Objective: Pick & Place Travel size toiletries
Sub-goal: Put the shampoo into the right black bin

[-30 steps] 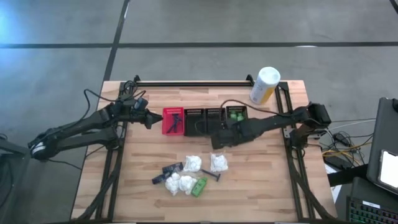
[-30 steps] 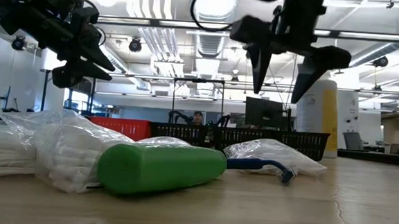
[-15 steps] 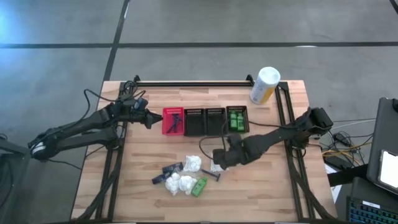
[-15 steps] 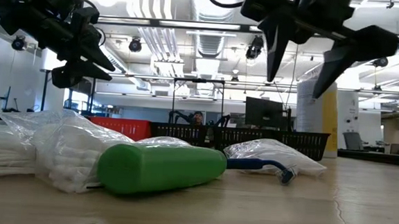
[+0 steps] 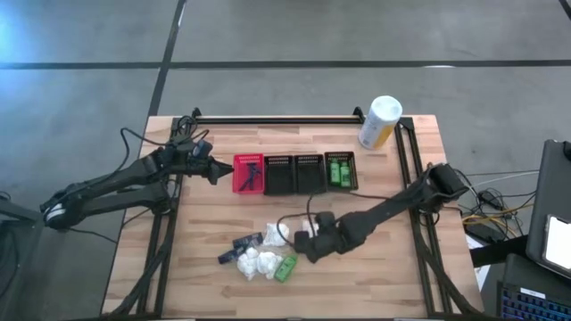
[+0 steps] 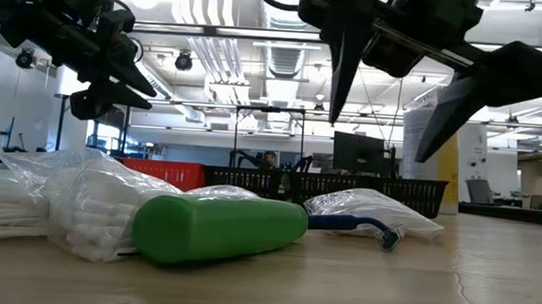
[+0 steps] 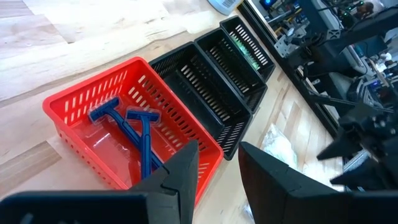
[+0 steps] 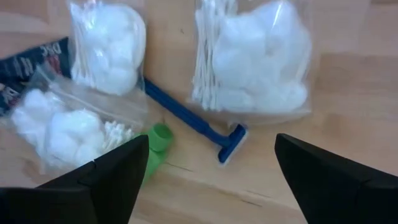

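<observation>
The toiletries lie in a loose pile near the table's near edge: a green bottle [image 5: 285, 267] [image 8: 155, 142], white wrapped bundles [image 5: 275, 234] [image 8: 252, 59], a blue razor [image 8: 194, 122] and a black packet [image 5: 247, 241]. My right gripper [image 5: 310, 250] [image 8: 211, 149] hangs open above the pile, touching nothing, with the razor's head and a white bundle between its spread fingers in the right wrist view. My left gripper [image 5: 219, 177] [image 7: 217, 152] waits open beside the red basket [image 5: 248, 172], above the table.
The red basket [image 7: 93, 106] holds blue razors [image 7: 134, 127]. Three black baskets [image 5: 308, 172] stand in a row to its right; the rightmost [image 5: 340, 169] holds green bottles. A white-and-yellow canister [image 5: 379, 122] stands near the far right corner. Bare wood lies on both sides of the pile.
My right gripper has swung from beside the black baskets toward the table's near edge and a little leftward, ending over the pile of toiletries; it has stayed open. The toiletries have not moved.
</observation>
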`<action>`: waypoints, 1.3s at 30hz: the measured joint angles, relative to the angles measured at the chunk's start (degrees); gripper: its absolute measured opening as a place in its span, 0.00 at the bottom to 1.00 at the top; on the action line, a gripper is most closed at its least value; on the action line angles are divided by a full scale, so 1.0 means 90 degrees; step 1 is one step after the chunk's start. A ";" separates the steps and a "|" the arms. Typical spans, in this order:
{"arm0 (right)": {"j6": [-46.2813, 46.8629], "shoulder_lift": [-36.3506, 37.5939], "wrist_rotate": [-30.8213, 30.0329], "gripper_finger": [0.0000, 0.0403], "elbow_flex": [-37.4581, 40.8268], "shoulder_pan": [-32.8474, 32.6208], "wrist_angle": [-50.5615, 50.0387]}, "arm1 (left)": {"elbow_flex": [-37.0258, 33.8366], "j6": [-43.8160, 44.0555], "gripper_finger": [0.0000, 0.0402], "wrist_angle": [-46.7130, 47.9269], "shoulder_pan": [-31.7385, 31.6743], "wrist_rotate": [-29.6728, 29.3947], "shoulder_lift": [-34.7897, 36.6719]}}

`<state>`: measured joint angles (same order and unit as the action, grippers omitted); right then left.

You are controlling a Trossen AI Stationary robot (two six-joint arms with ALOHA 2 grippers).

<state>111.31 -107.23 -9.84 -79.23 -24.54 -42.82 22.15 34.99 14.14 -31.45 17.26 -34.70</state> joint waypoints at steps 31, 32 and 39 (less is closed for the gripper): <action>0.0765 -0.2057 0.0432 0.83 -0.2238 -0.0208 -0.0031 | 0.0000 -0.0069 0.30 0.0111 0.0016 0.0097 0.0007; 0.0850 -0.2120 0.0427 0.82 -0.2248 -0.0208 -0.0035 | 0.0000 -0.0072 0.30 0.0111 0.0016 0.0097 0.0007; 0.1328 -0.2370 0.0442 0.76 -0.2442 -0.0205 0.0041 | 0.0000 -0.0075 0.30 0.0107 0.0016 0.0097 0.0007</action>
<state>123.27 -128.56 -5.86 -101.21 -26.38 -42.45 22.15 34.32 15.10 -31.31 18.13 -34.63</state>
